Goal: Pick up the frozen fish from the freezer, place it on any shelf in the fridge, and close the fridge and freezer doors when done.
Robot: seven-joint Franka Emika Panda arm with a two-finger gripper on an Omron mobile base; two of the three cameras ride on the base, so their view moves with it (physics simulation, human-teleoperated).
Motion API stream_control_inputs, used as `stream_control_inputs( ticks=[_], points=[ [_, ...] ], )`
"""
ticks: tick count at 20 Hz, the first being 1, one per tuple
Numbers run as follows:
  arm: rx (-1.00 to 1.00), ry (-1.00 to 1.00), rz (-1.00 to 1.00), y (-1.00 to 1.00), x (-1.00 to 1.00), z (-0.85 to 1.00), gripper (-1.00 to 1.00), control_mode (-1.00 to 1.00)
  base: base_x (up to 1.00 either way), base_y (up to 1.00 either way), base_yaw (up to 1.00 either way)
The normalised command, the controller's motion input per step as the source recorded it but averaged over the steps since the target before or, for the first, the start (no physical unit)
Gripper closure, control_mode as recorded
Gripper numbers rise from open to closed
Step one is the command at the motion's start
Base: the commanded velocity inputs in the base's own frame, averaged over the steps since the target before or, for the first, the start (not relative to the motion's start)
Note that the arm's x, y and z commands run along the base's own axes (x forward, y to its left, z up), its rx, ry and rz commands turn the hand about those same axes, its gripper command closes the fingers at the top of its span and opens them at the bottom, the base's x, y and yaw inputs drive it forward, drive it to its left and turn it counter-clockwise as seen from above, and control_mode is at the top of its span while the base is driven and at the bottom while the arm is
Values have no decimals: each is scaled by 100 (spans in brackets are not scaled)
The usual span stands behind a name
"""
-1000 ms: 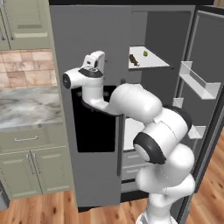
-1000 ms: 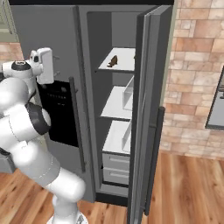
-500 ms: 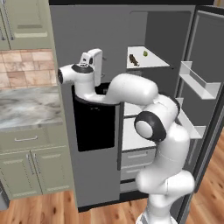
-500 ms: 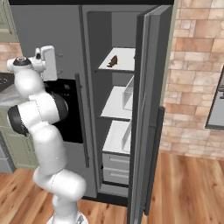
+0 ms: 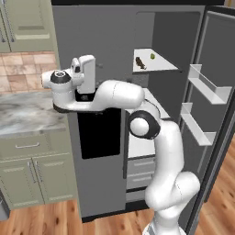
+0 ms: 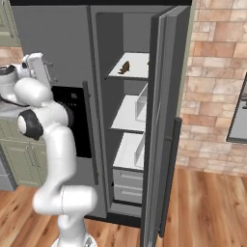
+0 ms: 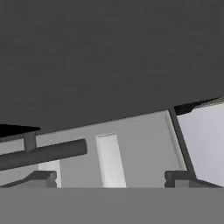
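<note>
Item: white arm's two-finger gripper, dark fingertips standing wide apart with nothing between them, pressing close against the dark grey freezer door, which is lying shut. A dark bar handle is showing just beside the left fingertip in the hand view.

Item: small brown frozen fish, resting on the white top shelf of the fridge compartment, beside a small green item; also showing in the right base view.

Item: tall grey fridge door, hanging wide open.

Risk: judged, the remaining step is closing this door; with the arm folded far left, a wide swing could be clipping the door's edge or its white door bins, or knocking the shelf.

Setting: grey marble counter, pale green cabinets, brick wall, wooden floor.
</note>
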Motion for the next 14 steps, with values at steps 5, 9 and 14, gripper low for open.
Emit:
stream_control_inputs(
  ticks=[5,9,14],
  points=[
    [0,-51,-5,-2,-100,-8,-100,-100,0,0,0],
    [0,-59,-5,-13,-100,-27,-100,-100,0,0,0],
    [3,-52,-12,-35,-100,-13,-100,-100,0,0,0]
  ],
)
